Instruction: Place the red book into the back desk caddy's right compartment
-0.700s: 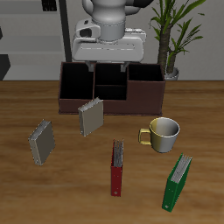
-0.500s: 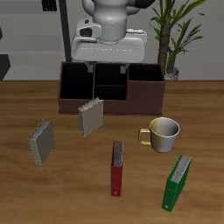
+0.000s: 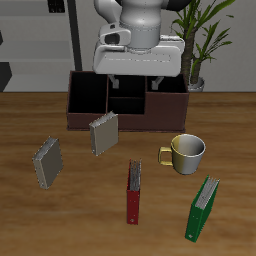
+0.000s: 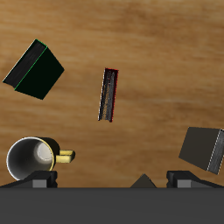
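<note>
The red book (image 3: pixel 133 192) stands upright on the table near the front edge, dark spine up; it also shows in the wrist view (image 4: pixel 108 94). The back desk caddy (image 3: pixel 125 112) is a dark brown box at the table's back with three black-lined sections. Its right compartment (image 3: pixel 167 104) is the taller-fronted end section nearest the plant. My gripper (image 3: pixel 131 82) hangs high over the caddy, far back from the red book. It is open and empty, its fingers (image 4: pixel 39 179) spread wide apart.
A yellowish mug (image 3: pixel 186 153) stands in front of the caddy. A green book (image 3: pixel 203 208) stands near the front edge beside the red book. Two grey books (image 3: pixel 103 132) (image 3: pixel 47 162) stand in front of the caddy's other end. A potted plant (image 3: pixel 200 40) is behind the caddy.
The gripper has shifted sideways above the caddy toward the plant side. The books, mug and caddy have not moved.
</note>
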{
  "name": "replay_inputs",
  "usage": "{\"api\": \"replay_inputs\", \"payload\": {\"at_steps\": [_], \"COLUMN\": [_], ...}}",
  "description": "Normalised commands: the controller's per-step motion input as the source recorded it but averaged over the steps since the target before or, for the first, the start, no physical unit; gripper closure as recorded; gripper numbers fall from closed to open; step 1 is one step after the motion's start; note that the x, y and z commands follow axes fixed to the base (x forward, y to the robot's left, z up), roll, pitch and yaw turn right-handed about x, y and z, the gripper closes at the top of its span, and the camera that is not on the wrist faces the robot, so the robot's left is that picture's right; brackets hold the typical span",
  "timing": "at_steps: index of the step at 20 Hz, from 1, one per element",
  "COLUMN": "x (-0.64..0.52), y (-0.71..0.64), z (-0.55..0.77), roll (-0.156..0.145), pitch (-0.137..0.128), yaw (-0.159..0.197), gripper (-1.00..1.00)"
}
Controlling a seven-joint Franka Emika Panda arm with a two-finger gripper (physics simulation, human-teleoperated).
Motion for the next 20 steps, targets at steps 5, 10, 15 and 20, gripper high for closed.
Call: {"api": "replay_inputs", "payload": {"at_steps": [5,10,15,20], "x": [0.3,0.39,0.25,0.2], "y": [0.19,0.08,0.12,0.06], "z": [0.01,-0.18,-0.16,-0.31], "roll": [0.027,0.042,0.039,0.029], "pitch": [-0.019,-0.011,-0.005,0.006], "yaw": [-0.002,0.018,0.035,0.001], "gripper": [-1.0,-1.0,-1.0,-1.0]}}
